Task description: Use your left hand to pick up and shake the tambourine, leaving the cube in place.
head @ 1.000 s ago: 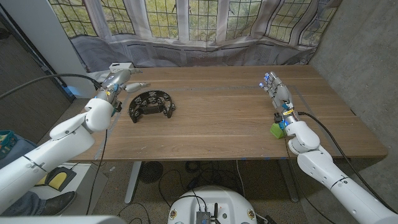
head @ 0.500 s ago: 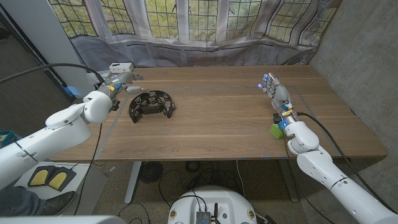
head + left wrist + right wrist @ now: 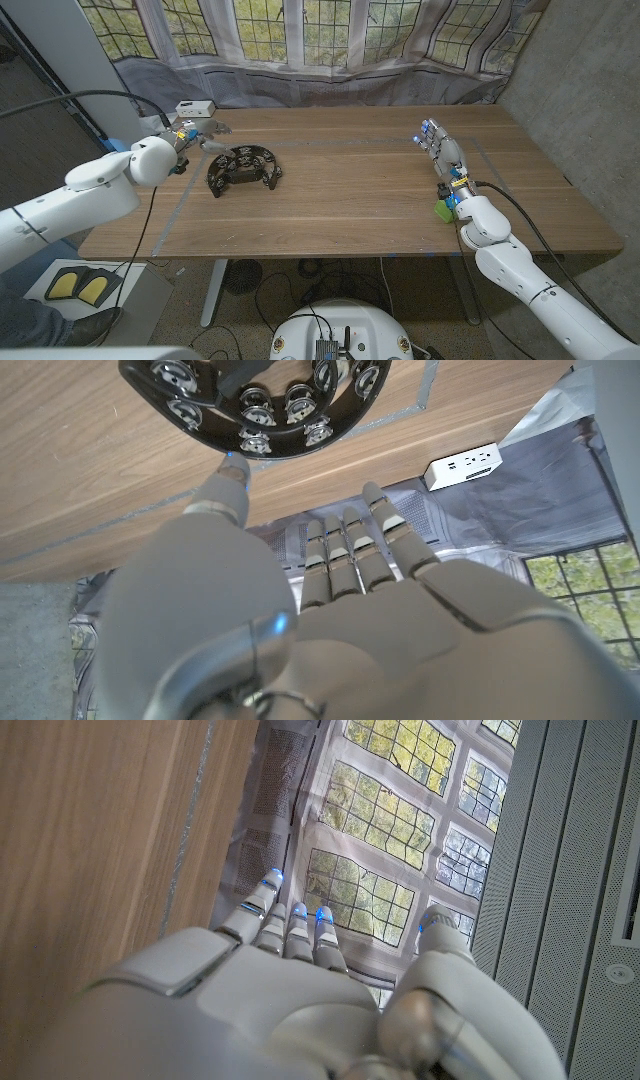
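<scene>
Head view | left robot hand (image 3: 203,132) open beside tambourine (image 3: 243,168) | right robot hand (image 3: 443,153) open

The right hand (image 3: 446,160) is partly hiding the cube (image 3: 443,210) in the head view. The left wrist picture's edge is cutting off the tambourine (image 3: 262,405).

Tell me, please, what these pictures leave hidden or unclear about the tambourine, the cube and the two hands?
- Green cube: head view, mostly covered by the right hand and wrist; contact cannot be judged.
- Tambourine: left wrist view, far part cut off by the picture's edge.
- Left hand: head view, too small to tell whether its fingers touch the tambourine.
- Right hand's back: right wrist view shows its palm.
</scene>
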`<state>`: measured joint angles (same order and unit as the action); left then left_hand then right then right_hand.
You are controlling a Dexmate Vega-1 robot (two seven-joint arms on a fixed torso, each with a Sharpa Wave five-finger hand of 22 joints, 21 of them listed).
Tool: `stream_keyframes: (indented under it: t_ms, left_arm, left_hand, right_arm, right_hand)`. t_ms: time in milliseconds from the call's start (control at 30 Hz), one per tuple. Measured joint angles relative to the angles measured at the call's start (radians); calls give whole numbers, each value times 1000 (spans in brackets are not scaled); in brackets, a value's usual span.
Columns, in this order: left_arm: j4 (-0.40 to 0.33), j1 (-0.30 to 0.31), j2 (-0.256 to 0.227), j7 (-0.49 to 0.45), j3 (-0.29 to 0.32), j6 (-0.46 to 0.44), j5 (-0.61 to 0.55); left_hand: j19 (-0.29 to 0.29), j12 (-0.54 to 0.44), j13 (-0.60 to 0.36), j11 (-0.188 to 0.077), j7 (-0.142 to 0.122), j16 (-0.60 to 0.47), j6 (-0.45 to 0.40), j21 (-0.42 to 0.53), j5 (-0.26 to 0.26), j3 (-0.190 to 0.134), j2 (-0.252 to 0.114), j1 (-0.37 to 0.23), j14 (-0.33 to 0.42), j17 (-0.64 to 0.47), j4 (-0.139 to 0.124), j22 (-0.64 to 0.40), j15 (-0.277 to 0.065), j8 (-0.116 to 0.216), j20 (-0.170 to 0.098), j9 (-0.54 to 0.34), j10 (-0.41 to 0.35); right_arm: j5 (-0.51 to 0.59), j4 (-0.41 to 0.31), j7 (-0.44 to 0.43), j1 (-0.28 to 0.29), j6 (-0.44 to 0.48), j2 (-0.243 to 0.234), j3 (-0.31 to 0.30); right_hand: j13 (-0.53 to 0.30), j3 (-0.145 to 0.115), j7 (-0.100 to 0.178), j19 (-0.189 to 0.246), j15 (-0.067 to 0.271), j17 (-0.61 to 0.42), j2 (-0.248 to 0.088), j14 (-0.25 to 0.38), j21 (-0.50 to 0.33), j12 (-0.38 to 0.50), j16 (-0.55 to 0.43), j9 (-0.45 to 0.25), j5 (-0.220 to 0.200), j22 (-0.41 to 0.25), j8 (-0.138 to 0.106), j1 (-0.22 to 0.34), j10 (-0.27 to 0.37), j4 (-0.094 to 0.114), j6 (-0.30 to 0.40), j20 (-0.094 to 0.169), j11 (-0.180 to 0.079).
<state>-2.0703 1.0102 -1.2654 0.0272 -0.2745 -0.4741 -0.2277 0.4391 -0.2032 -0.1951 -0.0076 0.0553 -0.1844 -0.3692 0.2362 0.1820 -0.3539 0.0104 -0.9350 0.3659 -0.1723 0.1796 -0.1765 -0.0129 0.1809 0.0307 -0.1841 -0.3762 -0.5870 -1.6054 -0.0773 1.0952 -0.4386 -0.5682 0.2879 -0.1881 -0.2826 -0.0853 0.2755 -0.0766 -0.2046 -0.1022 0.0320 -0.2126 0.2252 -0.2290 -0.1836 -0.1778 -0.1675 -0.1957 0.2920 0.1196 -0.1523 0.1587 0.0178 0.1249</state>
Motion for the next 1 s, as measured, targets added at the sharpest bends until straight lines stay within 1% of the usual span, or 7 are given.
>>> stream_keyframes:
  t_ms: [167,367,533,633,667,800,1000]
  left_arm:
    - [1,-32,-16,31,-33,0,-19]
    - [12,-69,-17,72,-72,1,-42]
    - [22,-100,-10,105,-103,1,-61]
    - [30,-118,-3,121,-120,3,-74]
    - [32,-123,0,130,-126,3,-78]
    - [44,-145,12,150,-153,5,-102]
    - [68,-169,35,169,-184,21,-135]
  left_hand:
    - [5,-2,0,-13,-8,0,-8,0,0,-6,-1,-40,11,0,2,0,-11,5,-5,0,-13]
    - [17,-8,0,-23,-15,-5,-15,0,0,-8,-2,-50,23,0,0,0,-23,12,-9,0,-24]
    - [33,-12,-3,-21,-12,-5,-28,0,0,-3,3,-55,40,0,-5,0,-18,12,-9,0,-37]
    - [44,-12,-3,-21,-13,-12,-35,0,0,-2,-3,-60,53,0,-6,0,-23,13,-7,0,-48]
    - [48,-16,-3,-23,-15,-14,-45,0,0,2,-3,-60,60,0,-10,0,-27,18,-4,0,-57]
    - [69,-31,-3,-50,-29,-23,-76,0,0,7,-8,-65,95,-3,-16,-2,-34,27,-15,-5,-102]
    - [74,-32,-7,-62,-43,-23,-90,0,0,7,-15,-72,106,-3,-16,-3,-33,27,-20,-5,-114]
  right_arm:
    - [-1,10,4,-6,-7,6,2]
    - [-5,16,6,-9,-9,11,5]
    - [-7,17,7,-10,-9,12,5]
    - [-7,17,7,-10,-9,12,5]
    - [-7,16,6,-9,-9,11,5]
    - [-7,10,4,-5,-7,8,5]
    - [-8,0,1,2,1,2,4]
  right_hand:
    - [0,0,0,0,0,0,-1,0,0,-2,0,0,0,0,0,1,0,0,0,0,0]
    - [0,0,0,0,0,0,-1,0,0,-2,0,0,0,0,0,1,0,0,0,0,0]
    - [0,0,0,0,0,0,-1,0,6,-2,0,0,0,0,0,1,0,0,0,0,0]
    - [0,0,0,0,0,0,-1,0,6,-2,0,0,0,0,0,1,0,0,0,0,0]
    - [0,0,0,0,0,-1,-1,0,6,-2,0,0,0,0,0,1,0,0,0,0,0]
    - [0,0,0,0,0,-3,-1,0,6,-2,0,0,0,0,0,1,0,0,0,0,0]
    - [0,0,2,0,0,-3,-1,0,5,-2,0,0,0,0,4,1,0,0,-2,0,0]
